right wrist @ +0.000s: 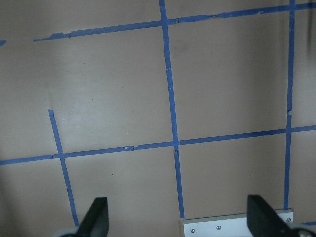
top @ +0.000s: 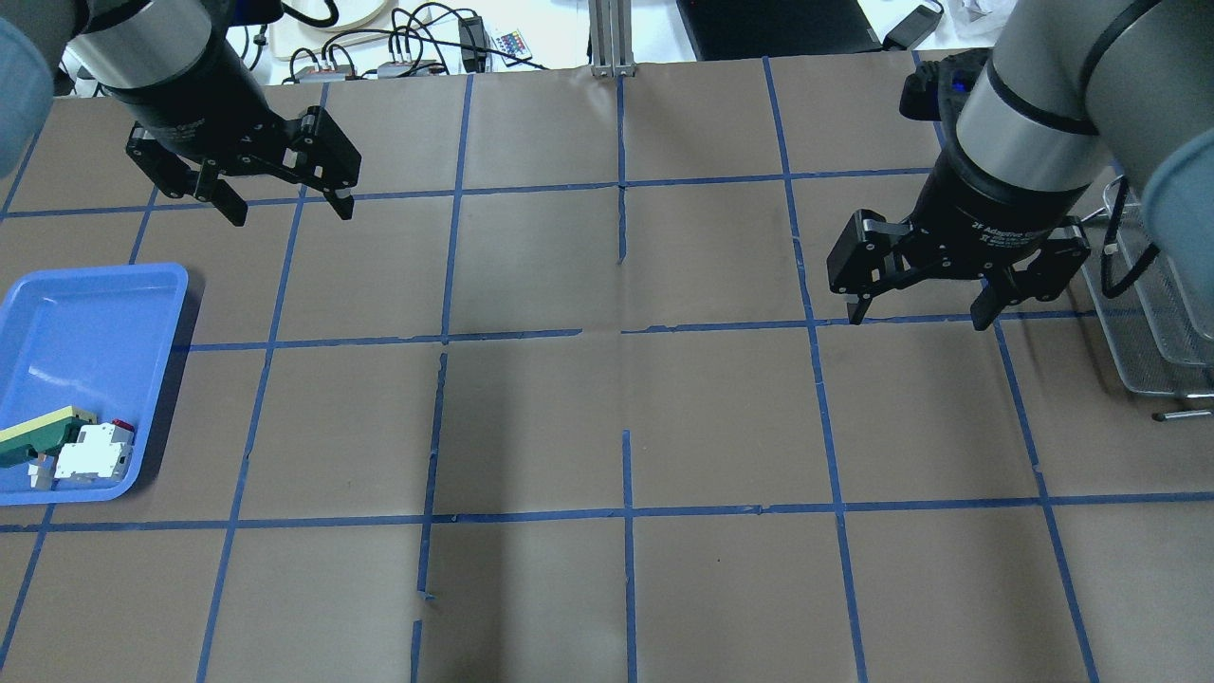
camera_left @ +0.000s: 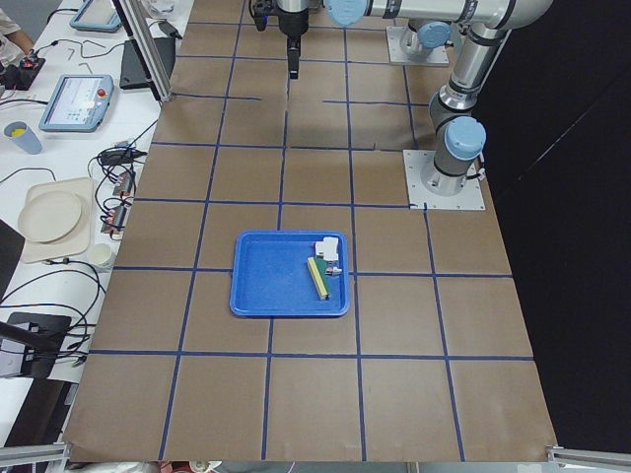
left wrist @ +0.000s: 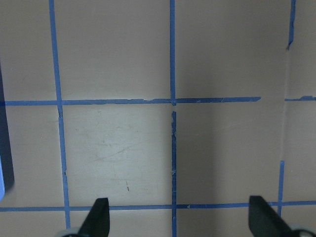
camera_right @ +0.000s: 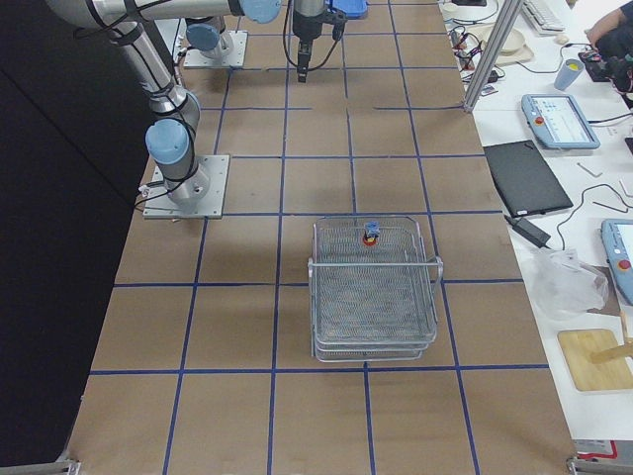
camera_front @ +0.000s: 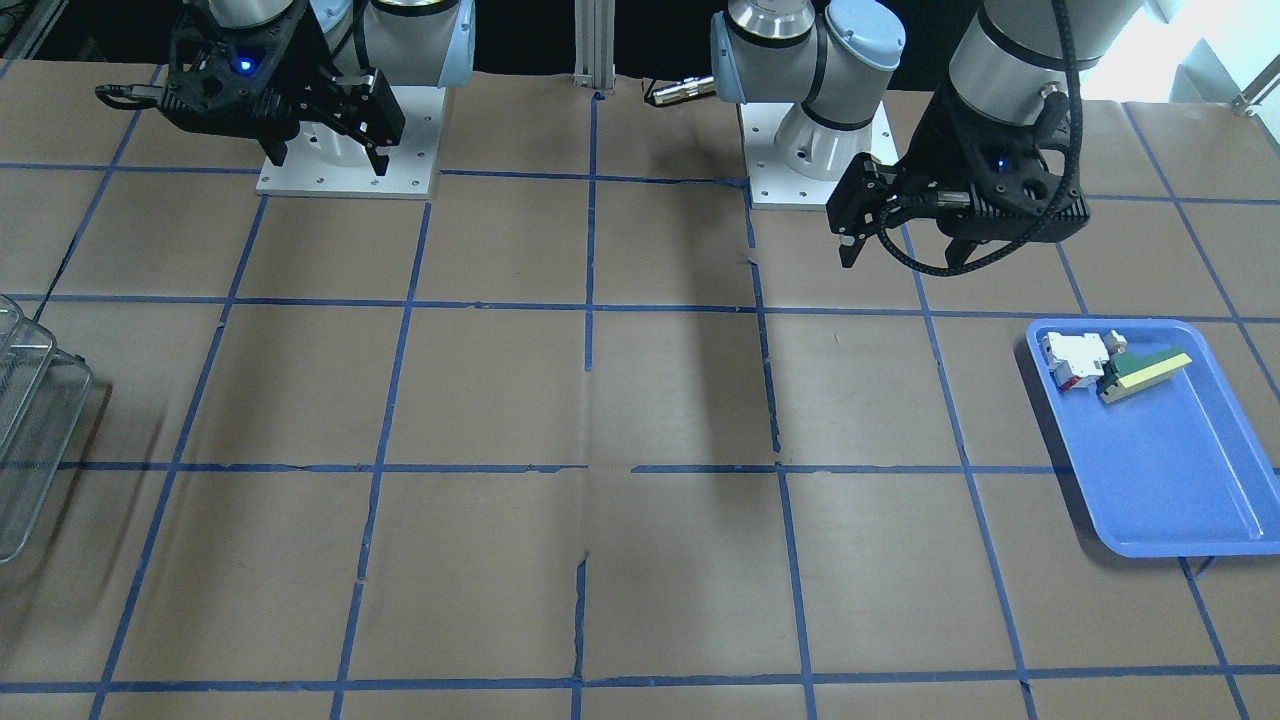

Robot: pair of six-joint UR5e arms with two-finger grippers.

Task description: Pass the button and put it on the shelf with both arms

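Observation:
The button (camera_right: 371, 235), red cap up, sits on the top tier of the wire-mesh shelf (camera_right: 374, 297) near its far edge, seen only in the exterior right view. The shelf also shows at the overhead view's right edge (top: 1143, 323) and the front-facing view's left edge (camera_front: 35, 400). My left gripper (top: 285, 207) is open and empty above the table, beyond the tray; it also shows in the front-facing view (camera_front: 903, 258) and the left wrist view (left wrist: 180, 217). My right gripper (top: 920, 318) is open and empty, left of the shelf, and also shows in the front-facing view (camera_front: 328, 162) and the right wrist view (right wrist: 177, 217).
A blue plastic tray (top: 95, 304) lies at the table's left end, holding a white-and-red block (top: 93, 455) and a green-and-yellow wedge (top: 38, 429). Brown paper with blue tape lines covers the table. The arm base plates (camera_front: 348, 170) stand at the robot's side.

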